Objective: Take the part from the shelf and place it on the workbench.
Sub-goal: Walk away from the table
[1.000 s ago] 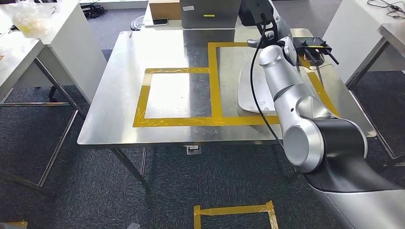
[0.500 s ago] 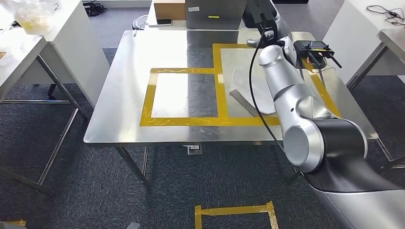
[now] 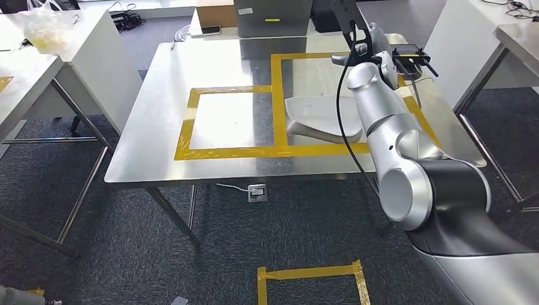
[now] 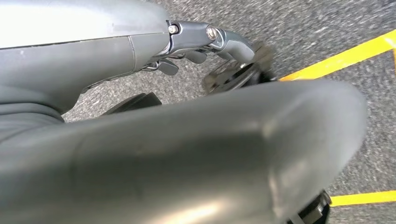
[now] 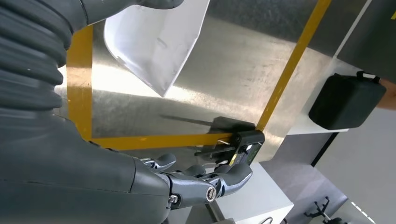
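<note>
The part [image 3: 318, 117], a pale bent metal sheet, lies on the steel workbench [image 3: 159, 146] inside the right yellow-taped rectangle, just left of my right forearm. My right hand [image 3: 357, 49] reaches over the bench beyond it. In the right wrist view the part [image 5: 156, 44] sits beside the thumb, whether touching I cannot tell, and the fingers [image 5: 205, 182] are spread apart from it with nothing in them. My left hand [image 4: 210, 44] hangs over the carpet and holds nothing.
A black tool with a handle [image 3: 413, 60] lies by the bench's far right edge, close to my right hand. A cardboard box [image 3: 216, 11], a grey box [image 3: 270, 16] and a phone [image 3: 210, 29] line the far edge. White tables [image 3: 63, 57] flank the bench.
The whole picture has shifted a little. The part, tilted on edge half a second ago, now lies lower and further out to the left of my right forearm.
</note>
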